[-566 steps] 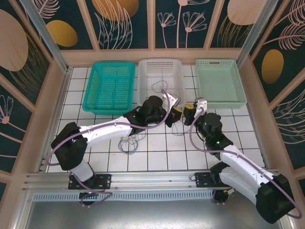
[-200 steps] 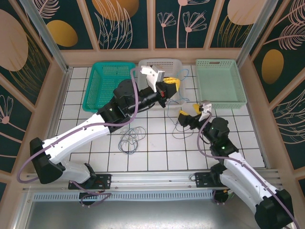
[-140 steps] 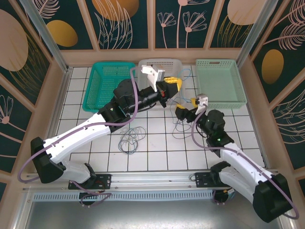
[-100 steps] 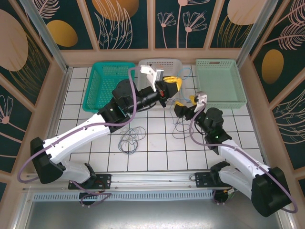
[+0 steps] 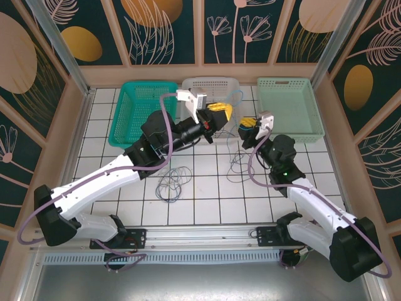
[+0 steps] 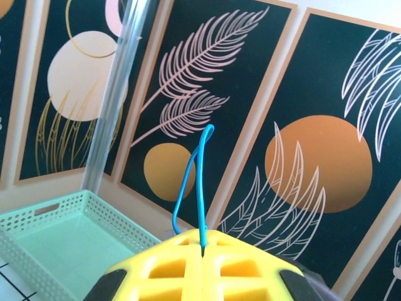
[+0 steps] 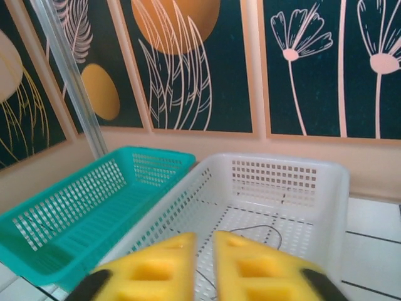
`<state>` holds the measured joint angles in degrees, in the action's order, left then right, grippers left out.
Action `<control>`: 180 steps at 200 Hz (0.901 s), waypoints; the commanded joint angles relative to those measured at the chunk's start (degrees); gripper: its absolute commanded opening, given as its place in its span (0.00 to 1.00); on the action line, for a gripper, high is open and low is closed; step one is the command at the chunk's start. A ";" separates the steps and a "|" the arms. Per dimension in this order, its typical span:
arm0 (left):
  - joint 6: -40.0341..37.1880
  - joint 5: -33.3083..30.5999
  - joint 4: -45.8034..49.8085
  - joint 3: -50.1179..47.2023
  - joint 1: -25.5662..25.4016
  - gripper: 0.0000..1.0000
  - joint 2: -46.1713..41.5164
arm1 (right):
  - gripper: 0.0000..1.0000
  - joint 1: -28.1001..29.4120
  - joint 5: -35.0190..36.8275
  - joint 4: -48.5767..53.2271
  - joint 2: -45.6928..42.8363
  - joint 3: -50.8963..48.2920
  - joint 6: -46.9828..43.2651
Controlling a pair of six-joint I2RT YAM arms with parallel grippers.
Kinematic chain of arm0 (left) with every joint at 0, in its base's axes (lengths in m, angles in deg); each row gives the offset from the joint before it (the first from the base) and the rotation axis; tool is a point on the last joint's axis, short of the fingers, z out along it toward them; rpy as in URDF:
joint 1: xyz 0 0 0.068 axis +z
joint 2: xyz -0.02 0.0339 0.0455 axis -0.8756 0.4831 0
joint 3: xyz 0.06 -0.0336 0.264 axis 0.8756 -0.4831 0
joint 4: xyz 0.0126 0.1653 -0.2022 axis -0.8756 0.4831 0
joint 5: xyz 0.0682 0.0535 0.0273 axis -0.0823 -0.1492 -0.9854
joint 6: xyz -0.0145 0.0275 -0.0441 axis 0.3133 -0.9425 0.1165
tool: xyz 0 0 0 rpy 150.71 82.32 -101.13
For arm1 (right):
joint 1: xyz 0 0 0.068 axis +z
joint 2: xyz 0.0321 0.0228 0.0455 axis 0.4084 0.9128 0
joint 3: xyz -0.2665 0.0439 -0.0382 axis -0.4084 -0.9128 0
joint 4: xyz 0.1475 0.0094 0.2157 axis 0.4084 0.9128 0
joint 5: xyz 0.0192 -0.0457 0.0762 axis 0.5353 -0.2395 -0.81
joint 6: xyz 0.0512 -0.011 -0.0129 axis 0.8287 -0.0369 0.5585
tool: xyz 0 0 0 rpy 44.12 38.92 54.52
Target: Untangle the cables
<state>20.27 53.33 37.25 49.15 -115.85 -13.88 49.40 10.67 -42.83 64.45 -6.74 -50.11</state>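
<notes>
Here, mid-separation, your left gripper [image 6: 202,241] hangs above the white basket's [image 5: 187,84] near rim, clamped on a blue cable [image 6: 198,188]. Your right gripper [image 7: 204,248], just beside it, shows a slim gap; whether it pinches a strand, you cannot tell. Other cables [image 5: 170,183] lie on the table [image 5: 207,200], toward its near edge. Next, probably draw the grippers apart sideways. Baskets crowd the far edge; open tiles lie nearer.

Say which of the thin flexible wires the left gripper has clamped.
The bright blue wire, pinched between the left gripper's shut yellow fingers and arching above them. The dark wire loops lie loose on the white tiled table.
</notes>
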 commanded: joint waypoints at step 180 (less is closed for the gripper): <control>0.31 -18.30 2.96 -12.40 5.43 0.98 -6.49 | 0.00 -2.17 8.21 36.09 4.25 44.28 0.86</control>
<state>20.88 35.80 40.01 38.13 -110.65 -20.76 47.83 16.60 -7.51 69.33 33.80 -50.31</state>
